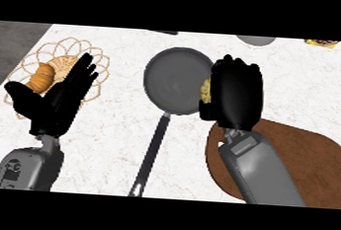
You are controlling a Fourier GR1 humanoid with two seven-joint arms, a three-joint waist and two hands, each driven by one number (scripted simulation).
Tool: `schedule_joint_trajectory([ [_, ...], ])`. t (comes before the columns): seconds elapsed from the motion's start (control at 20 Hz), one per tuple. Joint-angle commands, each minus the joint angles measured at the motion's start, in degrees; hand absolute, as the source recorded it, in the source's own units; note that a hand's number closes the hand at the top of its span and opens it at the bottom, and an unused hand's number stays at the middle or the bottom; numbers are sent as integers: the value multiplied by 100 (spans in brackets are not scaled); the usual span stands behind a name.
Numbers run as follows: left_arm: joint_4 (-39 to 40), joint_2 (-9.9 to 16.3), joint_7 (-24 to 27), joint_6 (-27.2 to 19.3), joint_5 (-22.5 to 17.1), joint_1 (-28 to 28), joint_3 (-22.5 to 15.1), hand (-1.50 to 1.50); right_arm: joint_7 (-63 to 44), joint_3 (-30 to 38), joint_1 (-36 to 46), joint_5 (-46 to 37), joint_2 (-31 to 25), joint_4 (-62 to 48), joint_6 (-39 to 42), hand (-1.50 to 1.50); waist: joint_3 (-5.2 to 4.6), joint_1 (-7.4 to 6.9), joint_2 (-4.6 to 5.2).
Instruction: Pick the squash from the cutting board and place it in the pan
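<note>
My right hand (236, 91) is curled round the yellow squash (204, 89), of which only a small patch shows at the hand's left side. It hangs over the right rim of the grey pan (172, 82), whose long handle runs down toward the view's lower edge. The brown cutting board (310, 160) lies at the lower right, partly under my right forearm, with nothing showing on it. At the left my left hand (57, 100) rests open with fingers up.
A wire basket (38, 62) holding bread stands at the left, partly behind my left hand. A grey bowl (256, 40) and a small yellow item (321, 42) sit at the counter's far edge. The counter's left edge runs diagonally at the upper left.
</note>
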State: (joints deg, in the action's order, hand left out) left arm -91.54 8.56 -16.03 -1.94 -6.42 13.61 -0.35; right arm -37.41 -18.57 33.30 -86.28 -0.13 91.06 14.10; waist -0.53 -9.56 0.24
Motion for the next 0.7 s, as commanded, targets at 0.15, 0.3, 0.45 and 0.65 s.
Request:
schedule_joint_trajectory([
  [0.15, 181, -96, 35, -52, 143, 319, -138, 0, -2392, -400, 1388, 384, 13, -684, 6, 150, 26, -90, 100],
  [0.3, 198, -146, -57, -42, 30, 323, -101, 0, -3125, -416, 1965, 646, 13, -1168, -154, 150, 27, -137, 111],
  [0.45, 231, -99, -22, -24, 56, 339, -76, 0, -3495, -338, 2508, 927, 12, -1628, -459, 150, 28, -65, 113],
  [0.65, 280, -64, 53, -157, 73, 308, 109, 0, -3897, -567, 2896, 1150, 11, -2155, -1021, 150, 34, 162, 72],
])
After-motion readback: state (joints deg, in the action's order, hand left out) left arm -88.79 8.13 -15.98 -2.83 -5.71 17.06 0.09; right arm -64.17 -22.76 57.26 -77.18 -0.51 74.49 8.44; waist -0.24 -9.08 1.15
